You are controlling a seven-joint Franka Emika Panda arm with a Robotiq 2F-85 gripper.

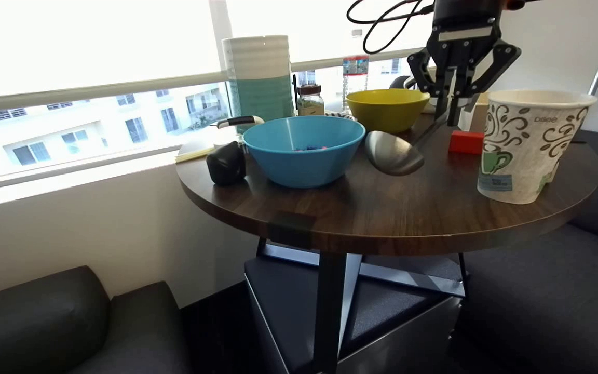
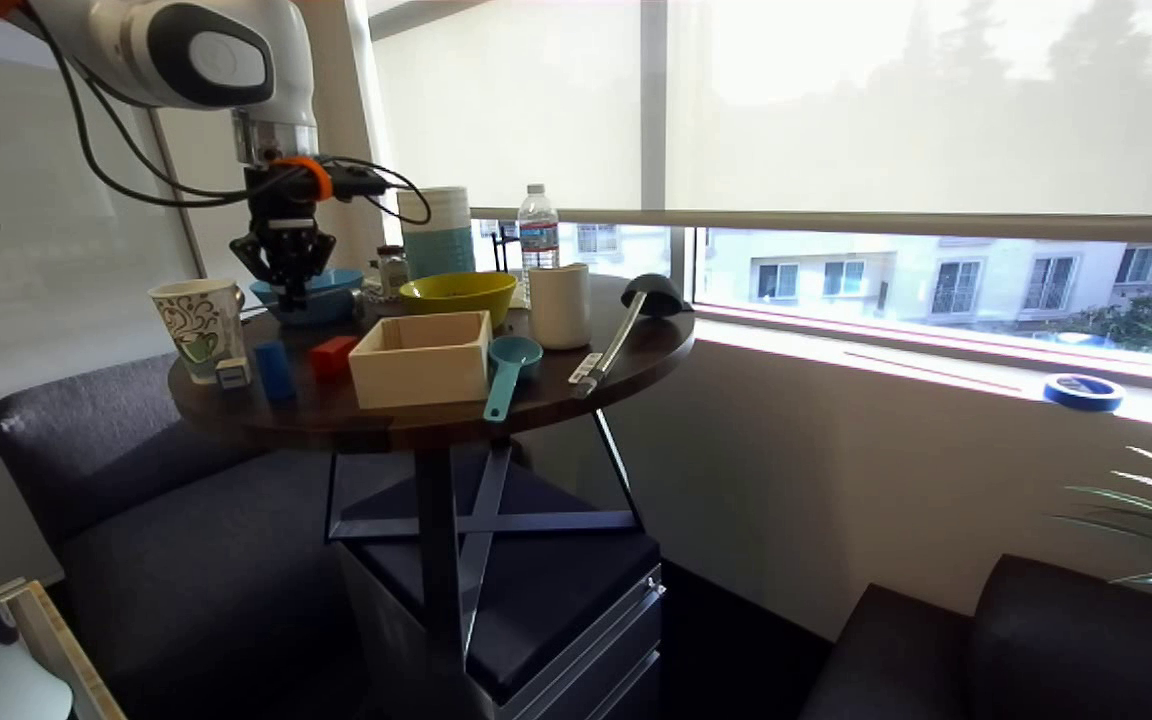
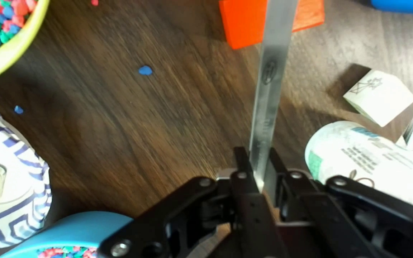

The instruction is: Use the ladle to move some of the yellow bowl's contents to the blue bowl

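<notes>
Over the table [image 1: 418,208], claw [image 3: 257,154] closed on the ladle [image 1: 396,156] by its handle, red block [image 1: 466,142] and paper cup [image 1: 530,150] near, cup lettering blurred.

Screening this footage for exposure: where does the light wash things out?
In an exterior view, window blinds blow out to white; in the wrist view, glare pales the wood-grain tabletop toward the right edge, and the paper cup looks partly overexposed.
</notes>
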